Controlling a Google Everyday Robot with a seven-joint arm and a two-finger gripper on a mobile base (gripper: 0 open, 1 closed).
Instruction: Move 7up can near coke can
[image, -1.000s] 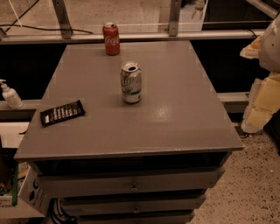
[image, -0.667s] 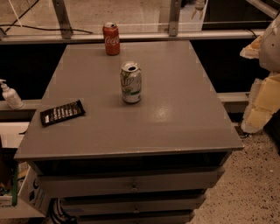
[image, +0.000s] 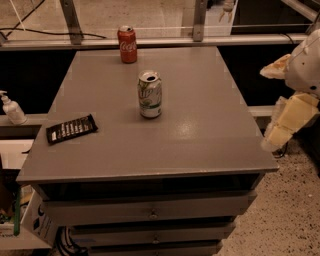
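Observation:
The 7up can (image: 150, 94), silver-white with green markings, stands upright near the middle of the grey table (image: 200, 135). The coke can (image: 127, 44), red with white script, stands upright at the table's far edge, left of centre and well behind the 7up can. My gripper (image: 279, 133) hangs off the table's right edge, level with the front half of the tabletop. It is far to the right of both cans and holds nothing that I can see.
A black snack bar (image: 71, 129) lies flat on the table's front left. A white pump bottle (image: 12, 108) stands on a ledge to the left. A metal rail (image: 165, 41) runs behind the table. Drawers (image: 150, 212) sit below the tabletop.

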